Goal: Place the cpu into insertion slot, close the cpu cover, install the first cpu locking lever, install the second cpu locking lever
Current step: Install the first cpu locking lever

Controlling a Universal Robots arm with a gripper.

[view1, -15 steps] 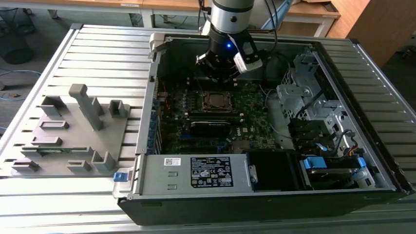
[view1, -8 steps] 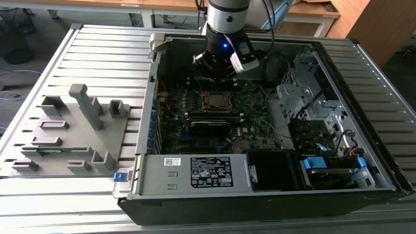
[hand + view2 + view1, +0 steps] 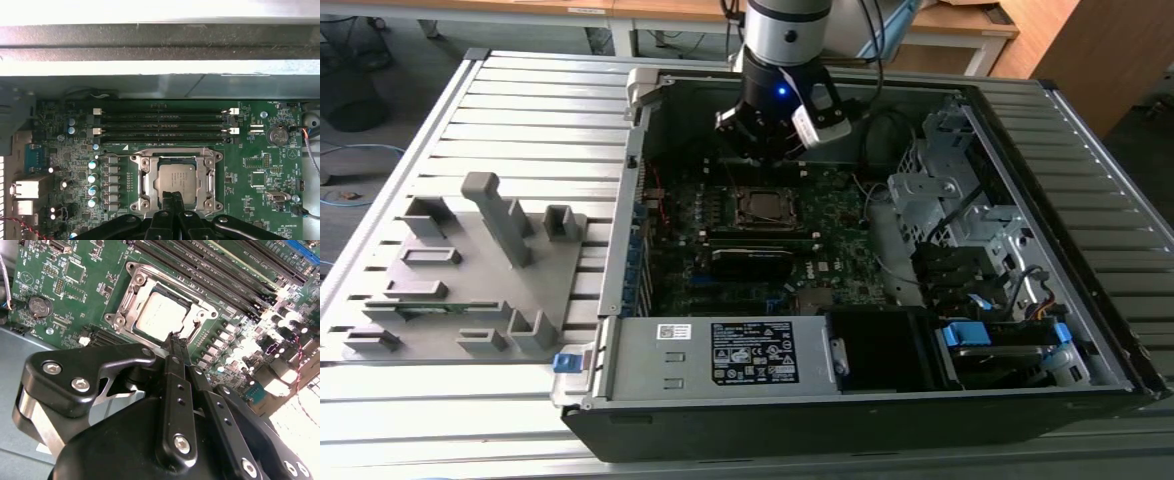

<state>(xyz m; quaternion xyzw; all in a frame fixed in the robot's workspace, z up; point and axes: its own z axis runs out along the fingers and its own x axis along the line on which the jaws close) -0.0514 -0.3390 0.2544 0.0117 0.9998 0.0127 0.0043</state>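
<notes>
One slatted table (image 3: pixel 534 100), cpu (image 3: pixel 176 182) in socket (image 3: pixel 142 181)

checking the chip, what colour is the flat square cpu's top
The flat square cpu is dull silvery grey on top; the first wrist view shows it best.

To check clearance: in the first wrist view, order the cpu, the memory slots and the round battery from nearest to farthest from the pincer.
1. The cpu, directly at the pincer.
2. The memory slots, beyond the cpu, toward the case wall.
3. The round battery, off to one side, past the slots' ends.
</notes>
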